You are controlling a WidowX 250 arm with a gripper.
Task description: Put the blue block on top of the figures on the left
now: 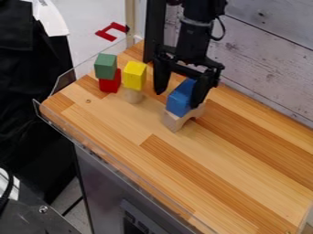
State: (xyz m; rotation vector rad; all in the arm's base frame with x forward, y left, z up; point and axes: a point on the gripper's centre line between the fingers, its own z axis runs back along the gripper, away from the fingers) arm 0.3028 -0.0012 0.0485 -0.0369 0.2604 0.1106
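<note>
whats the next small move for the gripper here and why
I'd probably close the gripper on the blue block. Its open fingers seem to flank the block, one close beside it, the other with a gap. The block rests on the wooden arch, away from the green block and yellow block atop the left stacks.

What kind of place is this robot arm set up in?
Probably a robotics lab or test area: a black two-finger gripper hangs over a wooden tabletop with a clear guard edge, and painted blocks such as the green block stand stacked for handling trials.
</note>
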